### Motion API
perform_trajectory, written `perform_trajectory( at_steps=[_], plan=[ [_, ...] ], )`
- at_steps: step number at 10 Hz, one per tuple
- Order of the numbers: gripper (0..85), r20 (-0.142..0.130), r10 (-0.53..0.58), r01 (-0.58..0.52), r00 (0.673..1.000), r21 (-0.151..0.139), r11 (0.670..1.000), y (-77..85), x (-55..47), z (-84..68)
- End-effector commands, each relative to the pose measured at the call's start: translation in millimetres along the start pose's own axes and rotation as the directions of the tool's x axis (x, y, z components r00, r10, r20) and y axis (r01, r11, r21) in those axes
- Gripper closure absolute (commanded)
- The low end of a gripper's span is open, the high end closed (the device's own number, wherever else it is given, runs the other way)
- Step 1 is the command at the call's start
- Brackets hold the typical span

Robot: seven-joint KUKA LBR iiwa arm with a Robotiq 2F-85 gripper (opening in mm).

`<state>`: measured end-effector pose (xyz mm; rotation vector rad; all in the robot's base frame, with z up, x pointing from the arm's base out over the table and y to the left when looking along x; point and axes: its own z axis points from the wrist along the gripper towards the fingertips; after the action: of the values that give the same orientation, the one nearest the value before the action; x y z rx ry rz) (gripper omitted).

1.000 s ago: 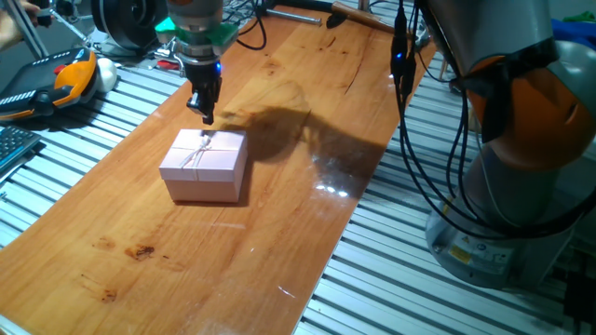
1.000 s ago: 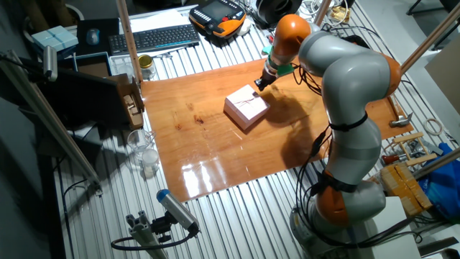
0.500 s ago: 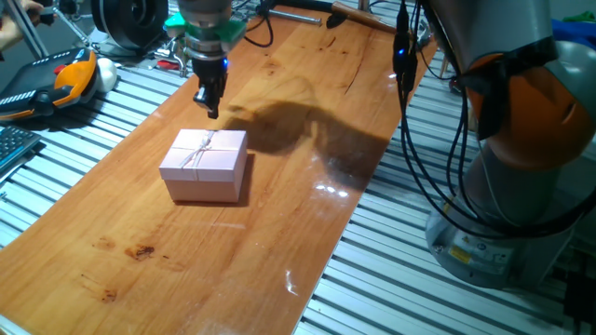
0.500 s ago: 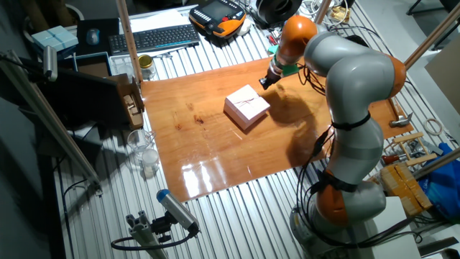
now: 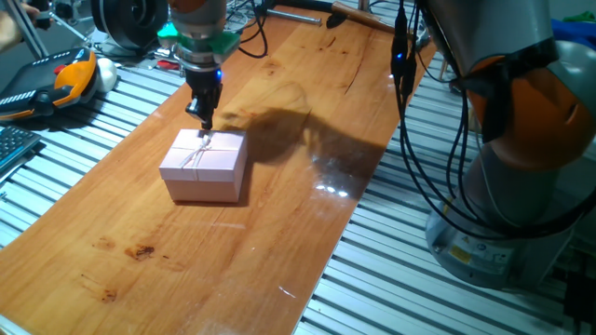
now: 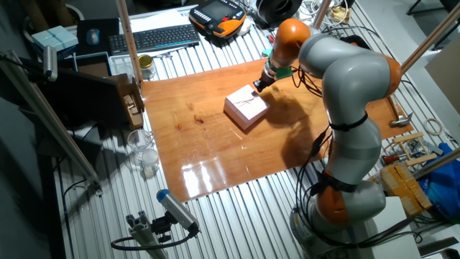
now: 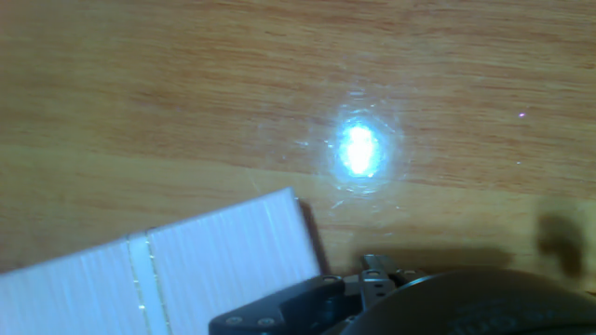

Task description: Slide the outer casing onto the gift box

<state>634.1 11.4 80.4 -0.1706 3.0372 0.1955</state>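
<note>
The outer casing (image 5: pixel 205 165), a pale pink square cover with a thin light string tied in a bow on top, lies on the wooden board; it also shows in the other fixed view (image 6: pixel 246 107). My gripper (image 5: pixel 204 119) points down, its fingers together, with the tips just over the casing's far top edge by the bow; it also shows in the other fixed view (image 6: pixel 259 84). Whether it touches the string I cannot tell. The hand view shows a corner of the casing (image 7: pixel 168 274) with its string. The gift box with tan squares is not in view.
The wooden board (image 5: pixel 279 233) lies on a slatted metal table. An orange and black pendant (image 5: pixel 56 79) and cables lie at the far left. My arm's base (image 5: pixel 503 223) stands at the right. A keyboard (image 6: pixel 154 36) and a clear cup (image 6: pixel 144 155) sit off the board.
My gripper drew up and away from the casing half a second ago, then came back down to its far top edge. The casing has not moved.
</note>
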Motion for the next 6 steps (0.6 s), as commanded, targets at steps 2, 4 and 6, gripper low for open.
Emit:
perform_trajectory(
  at_steps=[2, 4, 6],
  plan=[
    [85.0, -0.006, 0.008, -0.008, 1.000, -0.001, 1.000, 7.5, 0.4, -0.5],
    [85.0, -0.006, 0.013, -0.013, 1.000, -0.004, 1.000, 13.6, 0.3, 1.8],
    [85.0, -0.012, 0.023, -0.024, 1.000, -0.020, 1.000, 15.3, 0.6, -0.3]
  ],
)
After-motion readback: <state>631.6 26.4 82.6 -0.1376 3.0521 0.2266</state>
